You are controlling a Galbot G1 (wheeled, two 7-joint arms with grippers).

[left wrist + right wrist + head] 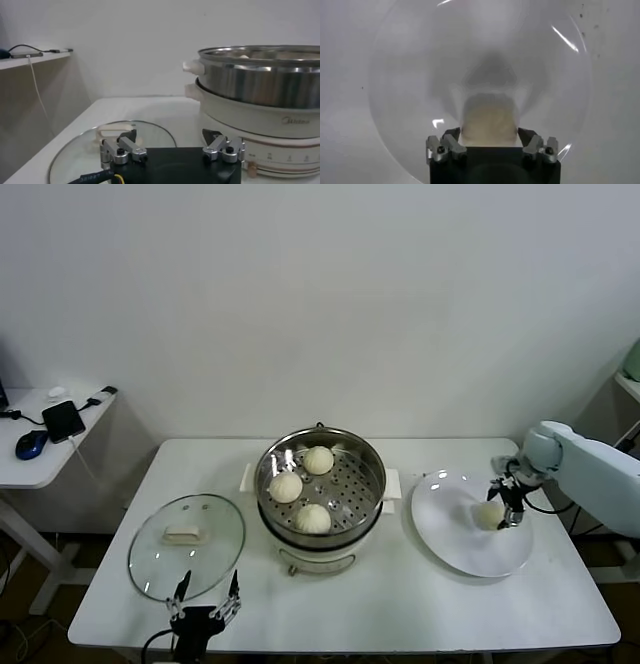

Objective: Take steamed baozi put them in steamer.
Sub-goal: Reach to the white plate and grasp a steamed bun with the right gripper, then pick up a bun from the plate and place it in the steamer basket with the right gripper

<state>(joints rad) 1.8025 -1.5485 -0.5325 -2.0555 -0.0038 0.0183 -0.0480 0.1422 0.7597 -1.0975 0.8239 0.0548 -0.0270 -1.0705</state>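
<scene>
We see our right gripper (pixel 503 509) low over the white plate (pixel 450 534), fingers around the last baozi (pixel 488 515); whether they pinch it we cannot tell. Three baozi (pixel 300 484) sit in the steamer (pixel 372 494). Our left gripper (pixel 205 599) waits spread beside the glass lid (pixel 150 554).

We read one brand, "Midea", in grey letters on the white base of the steamer (pixel 260 115), beyond the left gripper's (pixel 172 150) fingers. Small print on its cable stays illegible to us.
</scene>
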